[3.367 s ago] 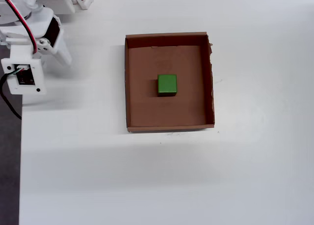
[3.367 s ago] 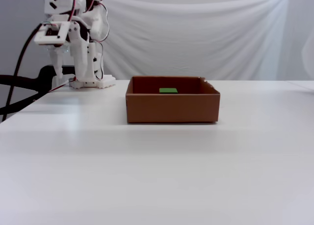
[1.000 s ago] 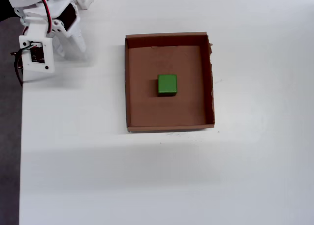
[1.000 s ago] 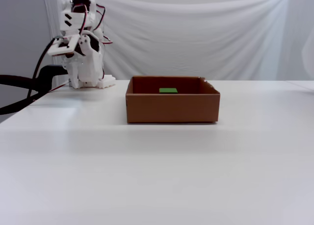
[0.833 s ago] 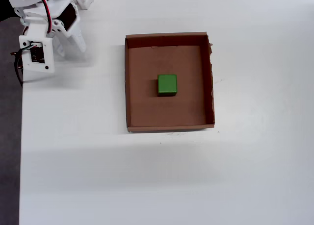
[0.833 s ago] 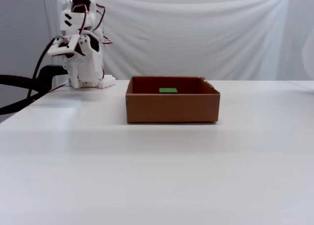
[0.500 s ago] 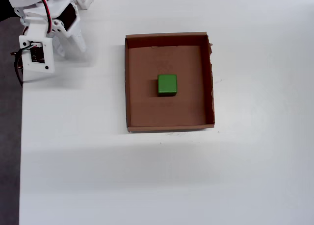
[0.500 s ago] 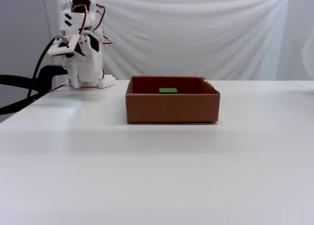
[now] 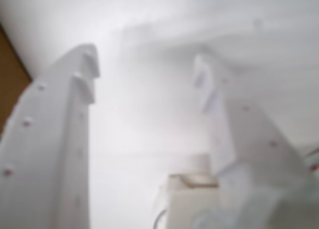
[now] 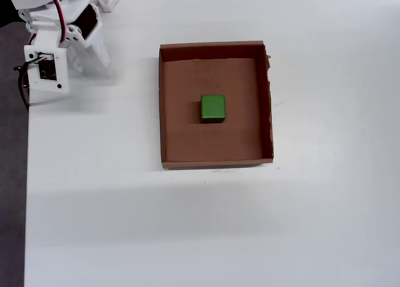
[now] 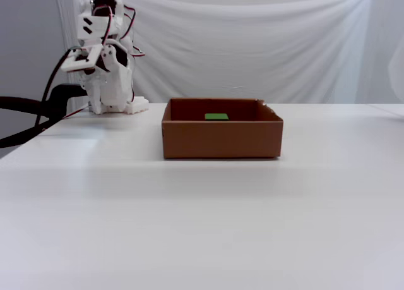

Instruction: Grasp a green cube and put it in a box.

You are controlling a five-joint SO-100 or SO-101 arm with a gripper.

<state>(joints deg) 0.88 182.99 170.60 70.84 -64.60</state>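
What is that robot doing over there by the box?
Not much right now. The little white robot arm is folded up at the corner of the table, away from the box. Its gripper is open and holds nothing. The green cube already sits near the middle of the brown cardboard box, so the job looks done.

Your wrist view is blurred throughout, and the brown cardboard box (image 9: 9,84) is cut to a sliver at its left edge. In your fixed view, the box's front wall hides all but the small green cube's (image 11: 216,117) top.
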